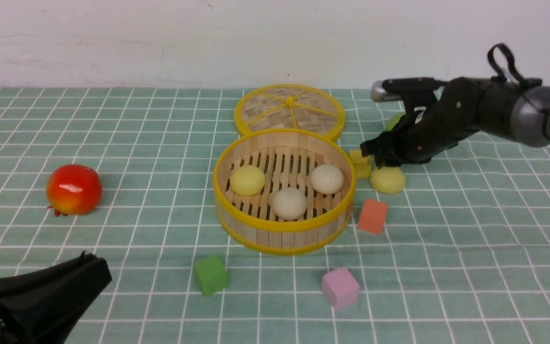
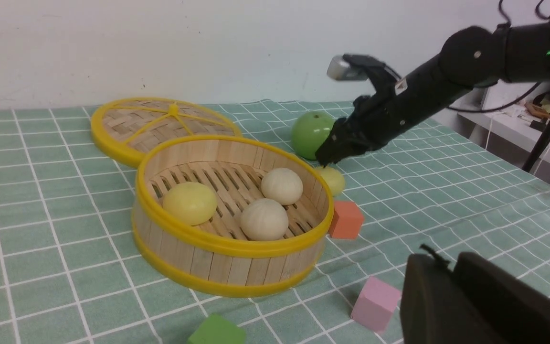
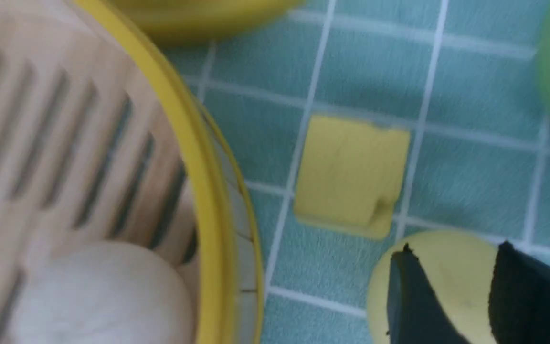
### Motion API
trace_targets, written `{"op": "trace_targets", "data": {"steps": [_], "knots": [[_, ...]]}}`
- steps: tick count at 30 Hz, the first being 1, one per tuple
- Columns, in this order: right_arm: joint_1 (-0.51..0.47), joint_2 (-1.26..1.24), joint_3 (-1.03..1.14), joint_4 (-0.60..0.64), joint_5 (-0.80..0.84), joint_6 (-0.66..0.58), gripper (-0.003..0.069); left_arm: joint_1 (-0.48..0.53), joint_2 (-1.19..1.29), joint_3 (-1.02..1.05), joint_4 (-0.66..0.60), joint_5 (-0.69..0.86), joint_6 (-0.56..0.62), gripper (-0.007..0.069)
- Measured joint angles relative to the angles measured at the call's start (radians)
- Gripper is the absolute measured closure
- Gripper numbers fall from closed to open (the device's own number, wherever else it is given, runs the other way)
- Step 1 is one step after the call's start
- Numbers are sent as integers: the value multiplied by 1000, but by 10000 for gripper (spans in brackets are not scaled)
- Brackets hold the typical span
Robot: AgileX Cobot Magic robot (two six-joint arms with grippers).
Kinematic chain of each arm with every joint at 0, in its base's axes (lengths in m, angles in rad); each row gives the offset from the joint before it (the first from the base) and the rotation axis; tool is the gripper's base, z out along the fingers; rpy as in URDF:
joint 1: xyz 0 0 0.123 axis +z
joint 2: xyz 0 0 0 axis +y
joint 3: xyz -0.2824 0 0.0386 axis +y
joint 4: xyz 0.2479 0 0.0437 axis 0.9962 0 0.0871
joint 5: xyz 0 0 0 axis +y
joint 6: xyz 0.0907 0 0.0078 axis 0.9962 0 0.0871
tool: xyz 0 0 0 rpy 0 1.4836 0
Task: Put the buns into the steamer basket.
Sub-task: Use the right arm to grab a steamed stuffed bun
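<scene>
The steamer basket (image 1: 284,225) stands mid-table and holds three buns: one pale yellow (image 1: 246,180) and two off-white (image 1: 289,203) (image 1: 326,179). The fourth bun (image 1: 387,180), pale yellow, lies on the cloth just right of the basket. My right gripper (image 1: 375,157) hovers right above it. In the right wrist view its open fingers (image 3: 454,248) straddle the top of this bun (image 3: 451,296), beside the basket rim (image 3: 203,191). My left gripper (image 1: 96,267) is shut and empty at the near left, also seen in the left wrist view (image 2: 447,260).
The flat woven lid (image 1: 289,111) lies behind the basket. A green apple (image 2: 309,134) sits behind the right arm. A yellow cube (image 1: 361,162) lies between basket and bun. An orange cube (image 1: 373,216), pink cube (image 1: 340,287), green cube (image 1: 210,274) and red fruit (image 1: 73,189) lie around.
</scene>
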Motion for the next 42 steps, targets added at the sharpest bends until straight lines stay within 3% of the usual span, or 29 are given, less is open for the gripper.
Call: {"op": "trace_targets", "data": {"steps": [26,29,35,42], "knots": [[-4,77,0,-62,-80,0,421,0,0,0,0,0,0,545],[-5,85,0,-62,-78,0,452,0,0,0,0,0,0,545],[-7,70,0,-62,-63,-4,647,0,0,0,0,0,0,545],[10,-30,3,-43,-26,-30,663,0,0,0,0,0,0,544]]}}
